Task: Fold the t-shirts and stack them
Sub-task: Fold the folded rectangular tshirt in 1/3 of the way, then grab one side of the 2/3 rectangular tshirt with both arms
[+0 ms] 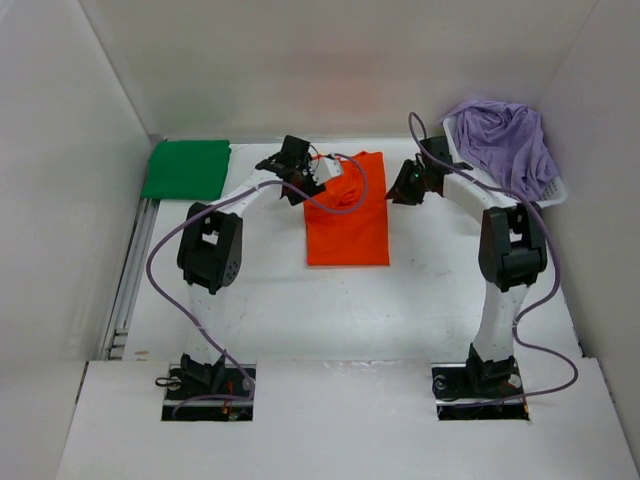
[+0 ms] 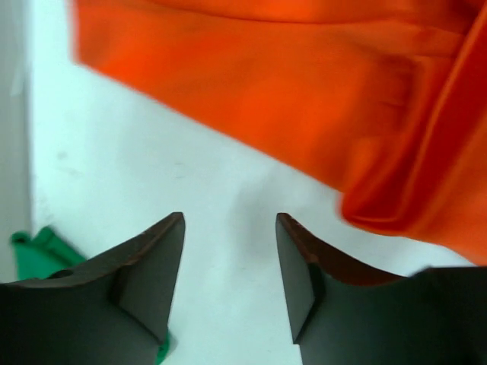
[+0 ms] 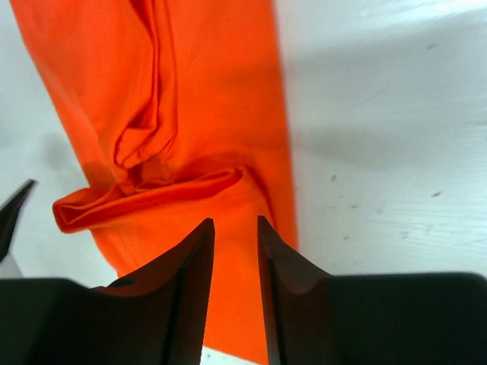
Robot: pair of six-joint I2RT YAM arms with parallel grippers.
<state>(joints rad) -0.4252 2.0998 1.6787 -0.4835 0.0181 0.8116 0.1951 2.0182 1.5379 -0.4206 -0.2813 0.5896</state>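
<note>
The left claw (image 2: 230, 222) stands open, its two dark fingers well apart with only bare white desk (image 2: 190, 175) showing between them. It grips nothing. Just beyond its tips lies the edge of the orange t-shirt (image 2: 304, 91), and a corner of the green t-shirt (image 2: 38, 255) peeks out behind its left finger. The right claw (image 3: 234, 224) has its fingers parted by a narrow gap and hangs over the orange cloth, which shows through the gap unpinched. A rumpled fold runs across the shirt just ahead of the tips. From above, the orange shirt is a long strip in the middle of the desk between the two claws, the green one lies folded flat at the far left corner, and the lavender t-shirt (image 1: 505, 140) sits crumpled in the white mesh basket (image 1: 556, 190) at the far right.
</note>
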